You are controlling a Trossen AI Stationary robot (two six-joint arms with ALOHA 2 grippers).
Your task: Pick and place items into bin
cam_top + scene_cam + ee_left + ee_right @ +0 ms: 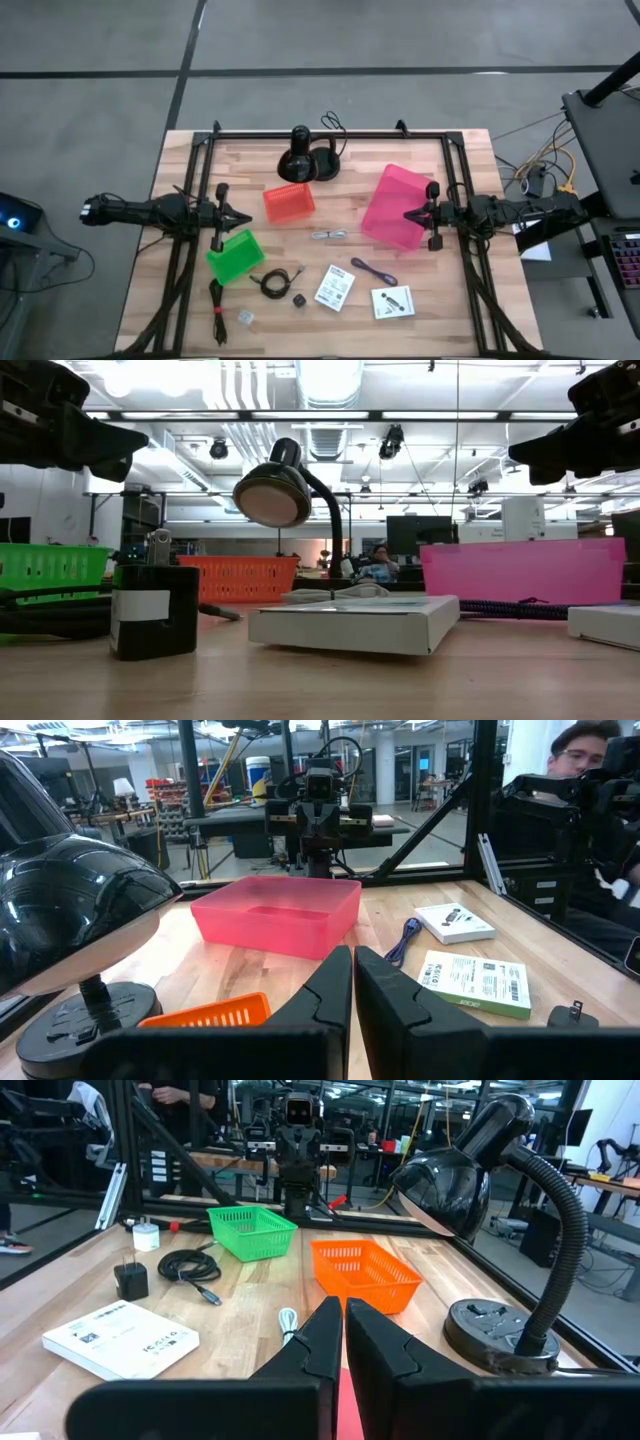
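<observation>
Both grippers, left and right, fingers together, empty, mid-table | items (cards, coiled cable, purple strap) along near edge | risk: descending with fingers together pushes flat cards instead of grasping; desk lamp obstructs far-edge reaches.

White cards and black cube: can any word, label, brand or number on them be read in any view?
None can be read.
Near white card: green and dark print, too blurred.
Far white card: dark picture, no legible text.
Black cube: white label, appears blank.
</observation>
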